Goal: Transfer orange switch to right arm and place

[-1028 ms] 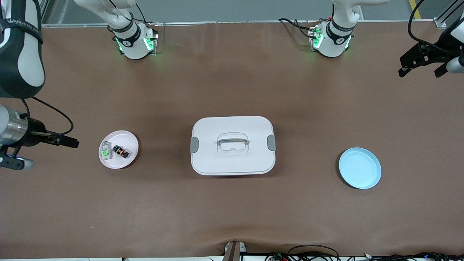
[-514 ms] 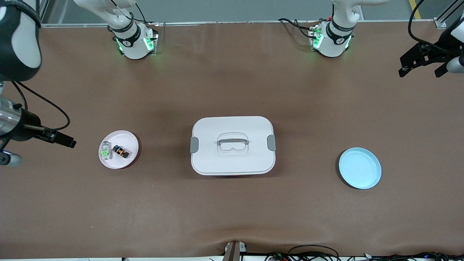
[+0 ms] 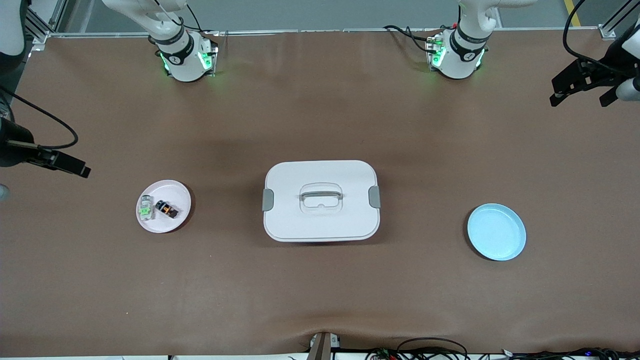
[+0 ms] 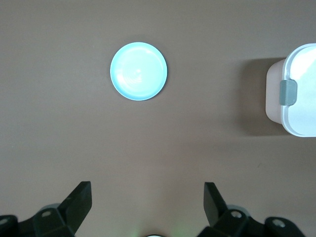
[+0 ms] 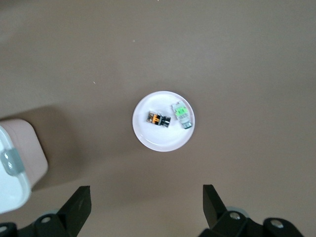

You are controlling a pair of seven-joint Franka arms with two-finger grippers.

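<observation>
- Orange switch (image 3: 166,208) lies on the pink plate (image 3: 177,192), beside the green-centred part (image 3: 145,208).
- Lidded white box (image 3: 320,200) sits between the pink plate and the blue plate (image 3: 496,231).
- Left gripper (image 4: 147,198) and right gripper (image 5: 146,200): jaws wide, empty.
- Wrist views alone show both finger pairs spread.

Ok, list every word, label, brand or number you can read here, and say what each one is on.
No text can be read.
Black band on the right arm's base: pale lettering, too small to read.
Black band on the left arm's base: the same, too small to read.
White box, pink plate, blue plate, orange switch: no writing visible.
</observation>
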